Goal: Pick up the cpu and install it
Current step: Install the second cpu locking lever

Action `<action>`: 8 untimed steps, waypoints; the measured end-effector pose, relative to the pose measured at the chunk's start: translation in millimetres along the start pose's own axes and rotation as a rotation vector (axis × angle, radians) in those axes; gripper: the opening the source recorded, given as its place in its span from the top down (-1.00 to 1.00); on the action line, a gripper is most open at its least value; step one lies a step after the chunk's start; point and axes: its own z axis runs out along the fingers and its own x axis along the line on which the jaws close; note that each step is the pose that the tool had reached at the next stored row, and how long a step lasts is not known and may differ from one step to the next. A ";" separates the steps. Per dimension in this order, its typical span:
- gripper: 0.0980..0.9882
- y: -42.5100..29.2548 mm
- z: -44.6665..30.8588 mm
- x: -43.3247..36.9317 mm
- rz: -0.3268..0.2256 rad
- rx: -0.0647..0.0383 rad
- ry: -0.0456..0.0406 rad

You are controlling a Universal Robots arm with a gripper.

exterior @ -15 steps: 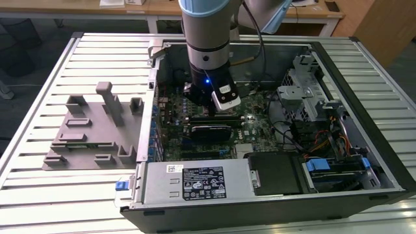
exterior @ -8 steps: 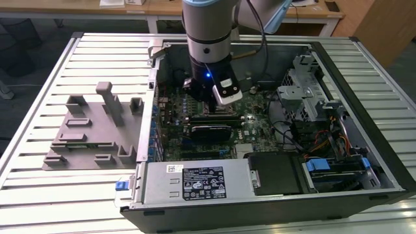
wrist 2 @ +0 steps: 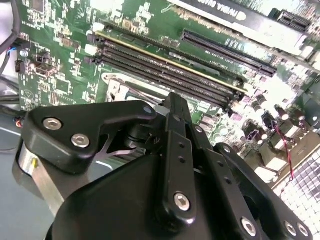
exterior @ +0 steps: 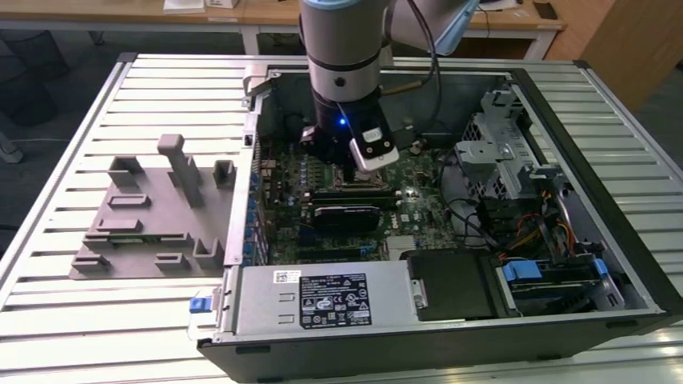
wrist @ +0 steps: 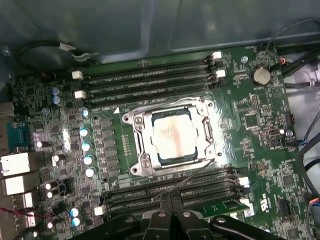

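Black links of gripper point(wrist: 171, 201) closest to lens in both wrist views; fingers pressed together, nothing pinched between them (as far as first wrist view shows). Hovering low over board, just beside lower slots point(wrist: 170, 187).

Cpu point(wrist: 172, 134) lying flat inside socket frame point(wrist: 134, 150), silver top up, apart from gripper tips. Looks square to frame. Thin wire lever point(wrist: 192, 175) running slantwise from frame towards fingers; latched or loose, cannot tell.

Step in hand, by judgement: placing done, chip released, seating and locking not confirmed. Any further move likely calling for a straight, plumb path and light force only, to avoid skewing chip on socket pins.

Edges and room:
- upper slots point(wrist: 150, 80) and lower slots flanking socket closely on two sides
- capacitors point(wrist: 86, 146) standing in a row on a third side
- card point(exterior: 347, 216) near arm point(exterior: 341, 72) in exterior view
- case point(exterior: 577, 144) walls all round, open above
- fixture point(exterior: 149, 216) on table point(exterior: 64, 160), well apart, at exterior view's left
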 end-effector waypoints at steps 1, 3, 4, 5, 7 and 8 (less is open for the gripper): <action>0.98 -0.1 0.1 0.0 0.001 -0.005 0.0011; 0.98 -0.4 1.1 0.0 0.001 -0.009 0.0020; 0.98 -0.6 1.9 0.0 0.001 -0.010 0.0027; 0.98 -1.0 3.0 0.1 0.001 -0.010 0.0038; 0.98 -1.7 5.1 0.2 0.002 -0.015 0.0055; 0.98 -2.0 6.0 0.3 0.002 -0.019 0.0066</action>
